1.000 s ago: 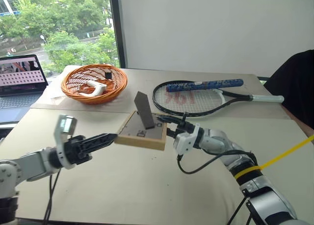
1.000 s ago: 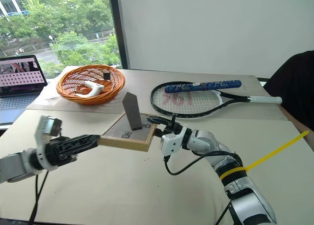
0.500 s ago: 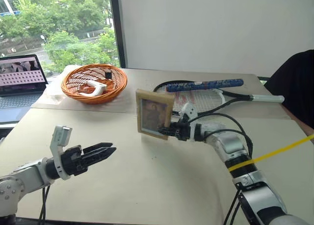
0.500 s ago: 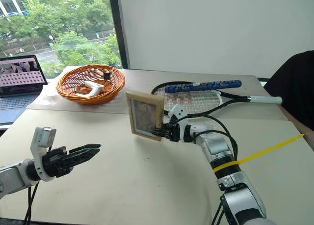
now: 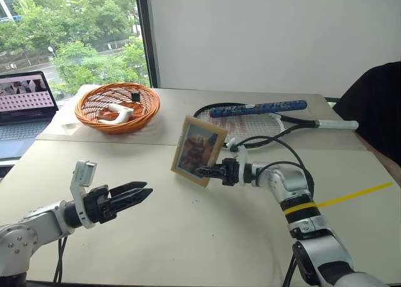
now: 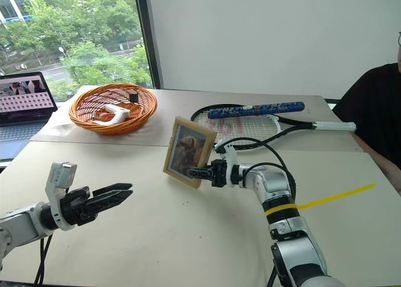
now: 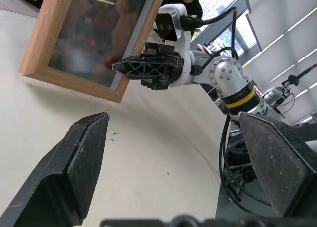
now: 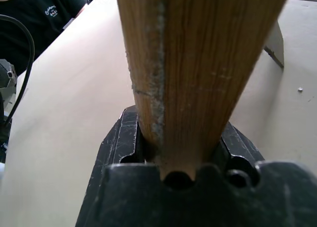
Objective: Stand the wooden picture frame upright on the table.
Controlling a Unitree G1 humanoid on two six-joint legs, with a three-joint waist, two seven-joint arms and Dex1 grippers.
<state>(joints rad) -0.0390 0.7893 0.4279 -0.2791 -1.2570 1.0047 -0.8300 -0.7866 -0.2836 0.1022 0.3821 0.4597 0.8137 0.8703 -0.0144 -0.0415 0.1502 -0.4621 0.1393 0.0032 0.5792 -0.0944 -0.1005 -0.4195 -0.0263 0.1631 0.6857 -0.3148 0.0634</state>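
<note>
The wooden picture frame (image 5: 199,150) stands nearly upright over the middle of the table (image 5: 188,237), leaning back a little, its portrait picture facing me. My right gripper (image 5: 203,171) is shut on the frame's lower right edge; in the right wrist view the black fingers (image 8: 119,142) clamp the light wood (image 8: 198,63) from both sides. The frame's bottom edge (image 7: 69,83) is at the tabletop; I cannot tell whether it touches. My left gripper (image 5: 135,193) hovers open to the left of the frame, apart from it, with nothing between its fingers (image 7: 74,162).
An orange basket (image 5: 117,106) holding a white object sits at the back left. A tennis racket (image 5: 250,121) lies behind the frame. A laptop (image 5: 22,111) is at the far left, a person in black (image 5: 376,105) at the right edge, and a yellow strap is fastened round my right arm, its end sticking out over the table.
The right gripper rolled the frame from lying back-up and flat to upright, picture toward me, and lowered it. The left gripper came off the frame's left edge and drew back.
</note>
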